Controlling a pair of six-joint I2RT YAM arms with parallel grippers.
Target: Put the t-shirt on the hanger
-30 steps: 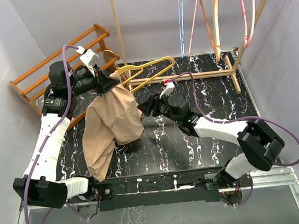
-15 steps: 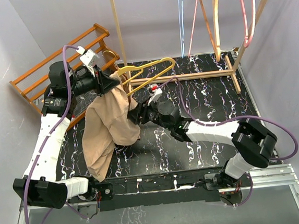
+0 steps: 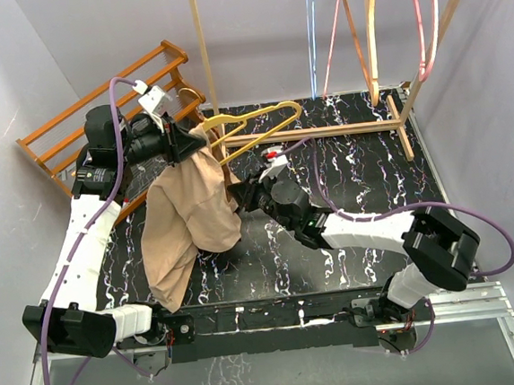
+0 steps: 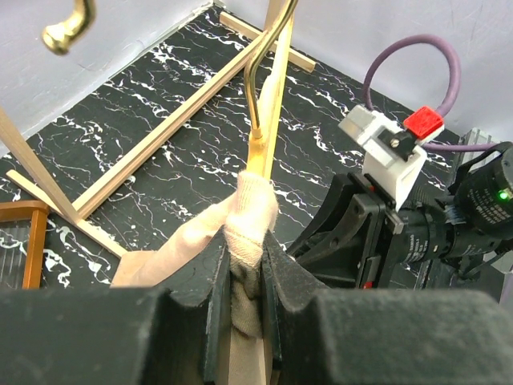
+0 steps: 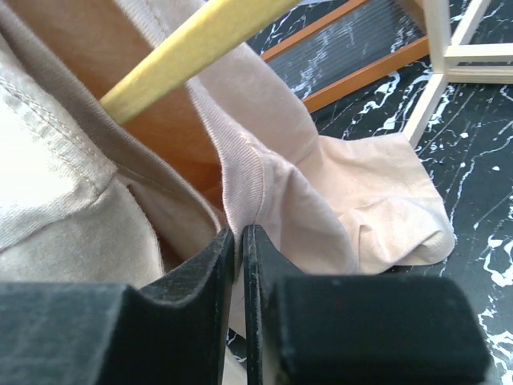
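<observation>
The tan t-shirt [image 3: 187,221] hangs from my left gripper [image 3: 187,145], which is shut on a bunch of its fabric [image 4: 250,210] together with one end of the mustard-yellow hanger [image 3: 260,123]. The hanger sticks out to the right above the table; its bar [image 4: 268,88] runs into the fabric. My right gripper [image 3: 238,197] is at the shirt's right edge. In the right wrist view the right gripper [image 5: 239,234] is shut on a ribbed edge of the shirt [image 5: 321,192], with the hanger bar [image 5: 200,40] above.
An orange-brown wooden rack [image 3: 79,118] stands at the back left. A wooden stand [image 3: 342,131] at the back right carries blue [image 3: 313,25], light wooden [image 3: 371,29] and pink [image 3: 427,24] hangers. The tabletop is black marble [image 3: 355,175].
My right gripper has moved left to the shirt's right edge and closed on it. My left gripper keeps holding the shirt and hanger in place.
</observation>
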